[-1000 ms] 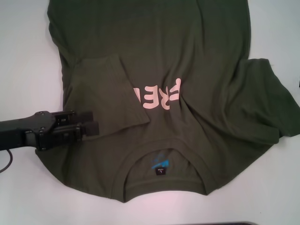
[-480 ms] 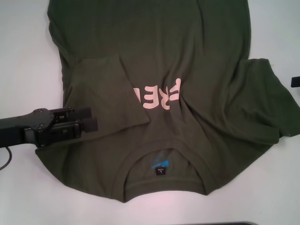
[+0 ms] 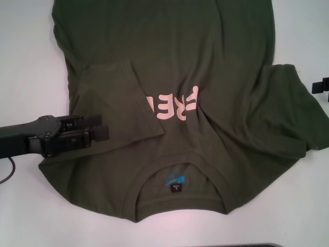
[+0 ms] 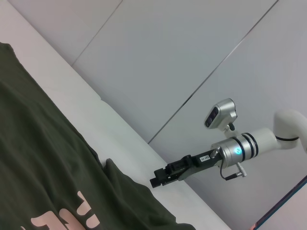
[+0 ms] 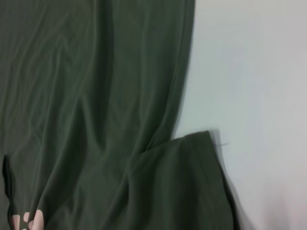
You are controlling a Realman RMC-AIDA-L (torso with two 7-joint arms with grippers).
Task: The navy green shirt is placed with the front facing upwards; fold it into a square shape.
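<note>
Left gripper (image 3: 100,133), fingers partly open and holding nothing, hovers over the left shoulder area of the navy green shirt (image 3: 205,62), just beside the left sleeve (image 3: 118,100), which lies folded inward across the chest. Right gripper (image 3: 316,86) only enters at the right edge of the head view, near the right sleeve (image 3: 288,110); whether its fingers are apart or together cannot be told.

The shirt lies front up on the white table (image 3: 25,56), collar (image 3: 177,180) nearest the robot, the pale pink lettering (image 3: 172,105) partly covered by the folded sleeve.

Progress, as judged: one sleeve fold is done. The right sleeve remains spread outward and rumpled, and the body is not yet folded lengthwise, so most of the task is left.

The left wrist view alone shows the right gripper (image 4: 160,179) whole, poised above the table beyond the shirt's edge. The right wrist view alone gives the right sleeve (image 5: 187,191) hem and side seam close up.
</note>
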